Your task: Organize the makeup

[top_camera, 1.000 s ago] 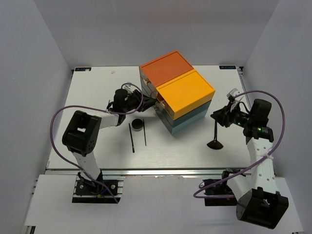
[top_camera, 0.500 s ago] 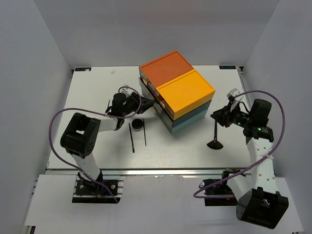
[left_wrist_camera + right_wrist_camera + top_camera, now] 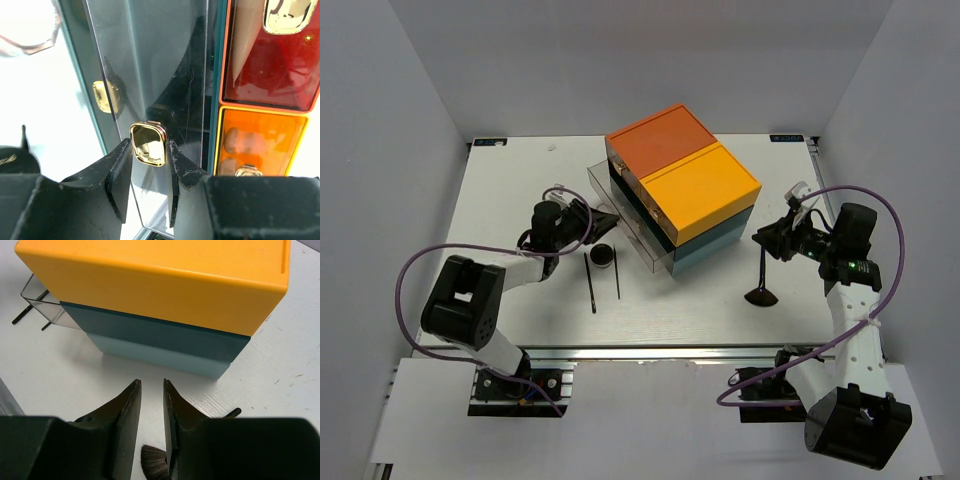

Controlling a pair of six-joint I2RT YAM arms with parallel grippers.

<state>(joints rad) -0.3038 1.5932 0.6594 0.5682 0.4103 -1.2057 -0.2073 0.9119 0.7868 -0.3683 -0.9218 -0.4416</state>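
Observation:
My left gripper point(image 3: 150, 146) is shut on the gold handle point(image 3: 148, 144) of a clear drawer point(image 3: 620, 212) that is pulled out of the drawer box point(image 3: 685, 190); it also shows in the top view point(image 3: 602, 222). A round black compact point(image 3: 604, 255) and two thin black sticks point(image 3: 591, 283) lie on the table just in front of the drawer. Beige sponges point(image 3: 235, 140) show blurred behind the orange drawer front, and a beige tube point(image 3: 247, 40) behind the red one. My right gripper point(image 3: 152, 382) hangs open a narrow way and empty above the black flared brush point(image 3: 761, 282), whose bristles show under its fingers point(image 3: 155, 462).
The orange, yellow and teal box stands at the back middle of the white table point(image 3: 510, 190). The open clear drawer sticks out toward the left arm. White walls close in the table on three sides.
My left gripper has drawn back to the left with the handle, and the clear drawer has slid out of the box. The right arm has not moved.

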